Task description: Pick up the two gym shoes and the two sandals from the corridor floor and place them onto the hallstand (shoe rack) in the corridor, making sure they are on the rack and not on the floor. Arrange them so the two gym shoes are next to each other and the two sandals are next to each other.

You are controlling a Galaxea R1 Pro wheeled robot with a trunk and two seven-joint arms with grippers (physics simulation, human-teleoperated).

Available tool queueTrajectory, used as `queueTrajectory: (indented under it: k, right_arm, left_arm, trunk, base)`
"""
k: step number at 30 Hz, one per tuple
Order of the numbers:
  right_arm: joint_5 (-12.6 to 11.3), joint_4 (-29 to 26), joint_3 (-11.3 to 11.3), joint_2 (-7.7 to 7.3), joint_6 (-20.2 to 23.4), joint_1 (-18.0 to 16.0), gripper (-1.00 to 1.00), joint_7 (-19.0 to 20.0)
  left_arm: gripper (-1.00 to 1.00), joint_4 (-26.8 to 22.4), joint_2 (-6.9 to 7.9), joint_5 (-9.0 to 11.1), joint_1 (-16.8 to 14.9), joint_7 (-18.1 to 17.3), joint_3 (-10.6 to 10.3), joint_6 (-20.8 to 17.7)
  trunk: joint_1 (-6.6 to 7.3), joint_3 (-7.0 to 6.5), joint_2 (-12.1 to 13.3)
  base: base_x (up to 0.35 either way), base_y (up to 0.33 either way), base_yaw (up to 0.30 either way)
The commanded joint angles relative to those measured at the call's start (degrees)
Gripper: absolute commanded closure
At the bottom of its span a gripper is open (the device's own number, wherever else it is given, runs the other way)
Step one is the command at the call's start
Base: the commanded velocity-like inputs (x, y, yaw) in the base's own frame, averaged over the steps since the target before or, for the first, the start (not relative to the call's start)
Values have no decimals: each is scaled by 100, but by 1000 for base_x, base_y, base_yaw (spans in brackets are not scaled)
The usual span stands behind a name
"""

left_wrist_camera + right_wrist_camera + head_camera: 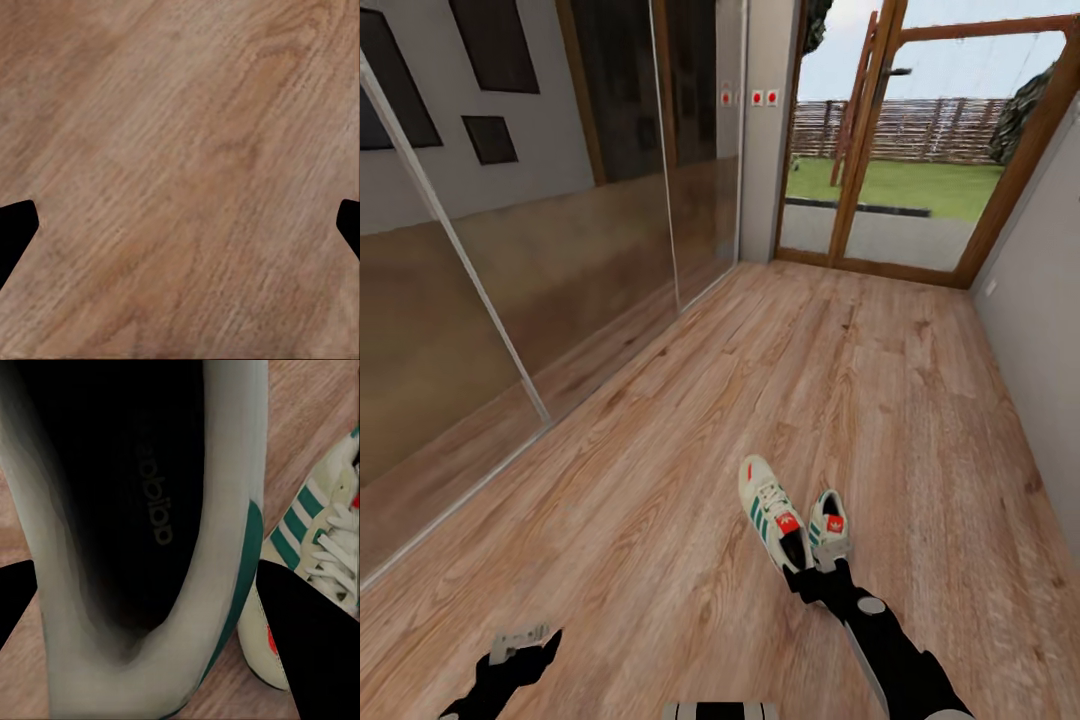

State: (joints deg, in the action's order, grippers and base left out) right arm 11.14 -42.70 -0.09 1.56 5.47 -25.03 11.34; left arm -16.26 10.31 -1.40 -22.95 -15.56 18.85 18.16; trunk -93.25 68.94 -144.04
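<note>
Down by the robot's base, the left gripper [520, 640] hangs low over the corridor floor [660, 480] with its fingers spread wide and nothing between them. Further right, the right gripper [815, 572] reaches to the heels of the two gym shoes [790, 515], which stand side by side on the planks; its fingers straddle the heel wall of one sneaker, pinching it.

floor [660, 480]: grained matt wood | gym shoes [770, 505]: cream leather-like, smooth
</note>
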Motion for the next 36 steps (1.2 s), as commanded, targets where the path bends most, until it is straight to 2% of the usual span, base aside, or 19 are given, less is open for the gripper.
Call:
queueTrajectory:
  k: [1,2,6,13,26,28,29,33,36]
  right_arm:
    - [42,-11,-12,2,-33,25,100,27]
    - [40,-6,-14,2,-106,48,100,27]
    - [37,164,-17,2,-331,82,100,27]
    - [36,211,-34,3,-465,86,100,25]
    - [44,181,-50,-4,-491,86,100,18]
    - [55,150,-44,-6,-499,86,100,-136]
    - [70,190,-36,-31,-784,125,100,-763]
    - [69,215,-35,-49,-1766,568,100,-1036]
    - [63,280,-40,-53,-2126,857,100,-1078]
  left_arm:
    - [-100,10,-2,-9,62,-36,122,79]
    - [-100,15,-3,-5,134,-24,209,151]
    - [-100,20,-1,-1,211,-12,331,242]
    - [-100,2,72,7,270,-9,373,257]
    - [-100,33,41,0,273,-17,348,258]
    - [-100,46,17,-10,273,-17,346,258]
    - [-100,58,1,-17,281,-17,340,314]
    - [-100,64,5,-18,282,-22,343,338]
    - [-100,69,-1,-33,282,-25,335,343]
  trunk:
    - [3,-28,0]
    - [6,-59,1]
    - [16,-184,7]
    - [34,-380,16]
    - [34,-393,16]
    - [34,-409,16]
    - [34,-418,16]
    - [34,-453,16]
    - [34,-480,16]
  base:
    - [0,0,0]
    - [0,0,0]
    - [0,0,0]
    - [0,0,0]
    - [0,0,-4]
    - [0,0,-72]
    - [0,0,-81]
    - [0,0,-82]
    - [0,0,-83]
